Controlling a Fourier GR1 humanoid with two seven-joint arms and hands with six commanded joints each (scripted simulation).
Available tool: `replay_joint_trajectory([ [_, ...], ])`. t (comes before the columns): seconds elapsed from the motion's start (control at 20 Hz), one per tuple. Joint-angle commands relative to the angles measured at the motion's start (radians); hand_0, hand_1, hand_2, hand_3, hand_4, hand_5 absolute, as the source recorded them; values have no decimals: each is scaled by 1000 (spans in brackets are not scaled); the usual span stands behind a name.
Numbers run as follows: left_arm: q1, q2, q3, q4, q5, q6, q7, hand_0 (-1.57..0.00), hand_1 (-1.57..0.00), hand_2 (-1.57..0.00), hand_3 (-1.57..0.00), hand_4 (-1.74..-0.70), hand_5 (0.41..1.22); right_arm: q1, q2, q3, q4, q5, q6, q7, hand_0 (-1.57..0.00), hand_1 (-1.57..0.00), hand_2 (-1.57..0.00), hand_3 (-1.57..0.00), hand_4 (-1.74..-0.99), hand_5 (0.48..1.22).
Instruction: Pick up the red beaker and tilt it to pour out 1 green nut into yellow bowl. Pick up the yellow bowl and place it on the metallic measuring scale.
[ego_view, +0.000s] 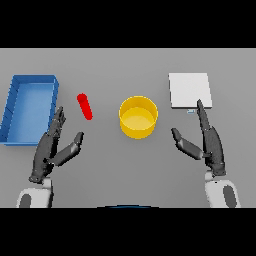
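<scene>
Both hands sit low with fingers spread, holding nothing — left hand (52, 147), right hand (207, 142). We'd close the left around the red beaker (85, 106) just ahead of it, keeping it level till over the yellow bowl (138, 117) — scale (189, 90) beyond.

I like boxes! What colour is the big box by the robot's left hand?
Blue: the rectangular open blue box, seen in the head view.

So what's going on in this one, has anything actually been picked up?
Nothing is held yet. Both hands hover open over the grey table: the left hand near the red beaker and the blue tray, the right hand just below the scale. The yellow bowl sits in the middle, looking empty.
</scene>
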Motion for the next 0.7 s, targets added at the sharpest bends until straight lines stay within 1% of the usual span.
replay_joint_trajectory([
  [0.0, 2, 5, -8, -18, -5, -5, 28, 1, 1, 1, 1, -1138, 660, 0, -6, 1, -11, 9, -2, 24, 1, 1, 1, 1, -1071, 581],
  [0.05, -5, 12, -3, -16, -8, -3, 57, 1, 1, 1, 1, -1136, 657, -3, -7, 6, -13, 9, 4, 24, 1, 1, 1, 1, -1084, 585],
  [0.1, 5, 8, -14, -18, -10, -10, 65, 1, 1, 1, 1, -1138, 655, -7, -6, 0, -13, -11, 16, 31, 1, 1, 1, 1, -1103, 592],
  [0.15, 4, 11, -15, -21, -11, -13, 70, 1, 1, 1, 1, -1139, 652, -2, -3, 7, -15, -9, 20, 35, 1, 1, 1, 1, -1118, 600],
  [0.2, 1, 10, -18, -15, -16, -12, 75, 1, 1, 1, 1, -1137, 650, 6, -14, 1, -25, -22, 33, 23, 1, 1, 1, 1, -1131, 607],
  [0.25, -18, 9, -11, 10, -15, -12, 90, 1, 1, 1, 1, -1137, 649, -7, -17, -9, -9, -35, 38, 27, 1, 1, 1, 1, -1147, 614],
  [0.3, -32, 7, -11, 37, -19, -12, 91, 1, 1, 1, 1, -1136, 648, -9, -4, 6, -10, -34, 43, 15, 1, 1, 1, 1, -1163, 624],
  [0.35, -64, 6, -2, 77, -15, -14, 99, 1, 1, 1, 1, -1137, 647, -1, -3, 3, -22, -56, 58, 15, 1, 1, 1, 1, -1180, 627],
  [0.4, -100, 7, 12, 110, -3, -18, 115, 1, 1, 1, 1, -1145, 643, 2, 1, 5, -29, -60, 61, 29, 1, 1, 1, 1, -1189, 626],
  [0.45, -130, 6, 25, 143, 0, -14, 116, 1, 1, 1, 1, -1158, 645, 9, 2, 7, -33, -68, 68, 26, 1, 1, 1, 1, -1197, 627],
  [0.55, -177, 6, 49, 222, 10, -16, 77, 1, 1, 1, 1, -1178, 650, 8, -4, -9, -25, -85, 72, 19, 1, 1, 1, 1, -1215, 628],
  [0.6, -216, 16, 64, 275, 8, -17, 72, 1, 1, 1, 1, -1178, 648, 1, 2, -4, -26, -80, 69, 23, 1, 1, 1, 1, -1219, 626],
  [0.65, -244, 22, 73, 313, 5, -18, 62, 1, 1, 1, 1, -1177, 644, 9, -1, -7, -19, -83, 72, 9, 1, 1, 1, 1, -1220, 626],
])
